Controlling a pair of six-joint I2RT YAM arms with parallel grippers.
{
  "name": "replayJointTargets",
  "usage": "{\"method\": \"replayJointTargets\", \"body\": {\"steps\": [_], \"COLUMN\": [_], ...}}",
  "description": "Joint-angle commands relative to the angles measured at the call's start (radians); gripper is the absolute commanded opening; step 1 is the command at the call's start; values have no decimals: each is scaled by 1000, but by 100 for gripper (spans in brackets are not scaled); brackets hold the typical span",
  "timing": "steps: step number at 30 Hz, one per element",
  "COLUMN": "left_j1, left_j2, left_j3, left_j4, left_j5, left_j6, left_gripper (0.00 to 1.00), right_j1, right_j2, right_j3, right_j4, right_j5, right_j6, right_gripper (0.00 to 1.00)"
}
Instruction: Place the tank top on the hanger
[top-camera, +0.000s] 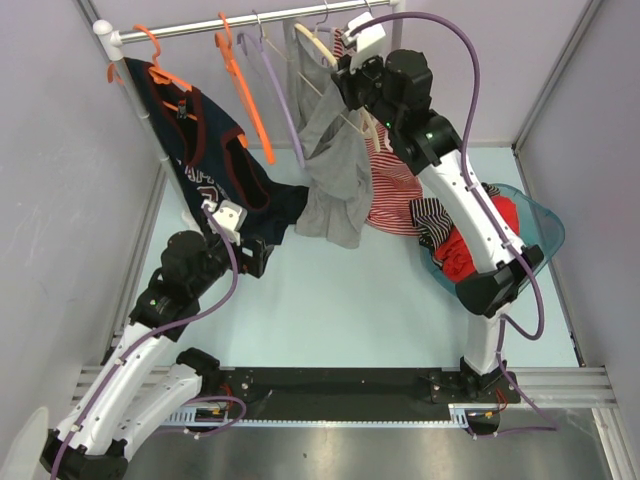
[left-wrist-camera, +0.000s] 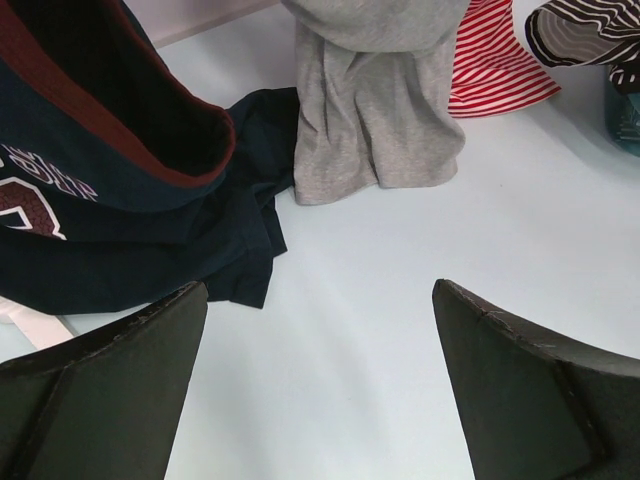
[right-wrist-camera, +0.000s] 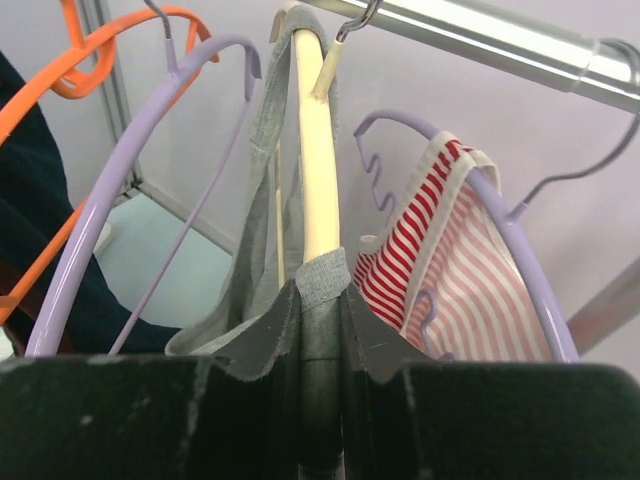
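Grey tank top (top-camera: 335, 175) hangs at twelve o'clock above the tabletop (top-camera: 400, 300), draped on the cream hanger (right-wrist-camera: 318, 150); right pincer (right-wrist-camera: 320, 300) clamped on a fold of it and the hanger's arm inside it; left pincer (left-wrist-camera: 320, 290), spread wide and empty, hovers at eight o'clock; best to seat the strap fully over the shoulder before letting go.

L arm (top-camera: 140, 345) sits low at 8 o'clock, elbow bent, wrist aimed toward 3 o'clock; L gripper (left-wrist-camera: 318, 300) jaws wide apart, holding nothing. R arm (top-camera: 470, 215) stretches from 5 o'clock up to 12; R gripper (right-wrist-camera: 320, 300) pinched nearly closed on tank top (right-wrist-camera: 322, 276)
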Motion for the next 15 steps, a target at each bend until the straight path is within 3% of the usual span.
{"method": "replayJointTargets", "body": {"steps": [1, 15], "left_j1": [8, 8], "left_j2": [-5, 3], "left_j3": [10, 11], "left_j4": [14, 14], "left_j5": [24, 38], "left_j6": [-21, -23], "left_gripper": [99, 99], "right_j1": [-1, -9], "right_j2": [23, 130], "right_j3": [85, 166], "right_j4": [127, 127], "right_j5": [-53, -52], "right_j6": [-8, 5], "right_gripper": [0, 0]}}
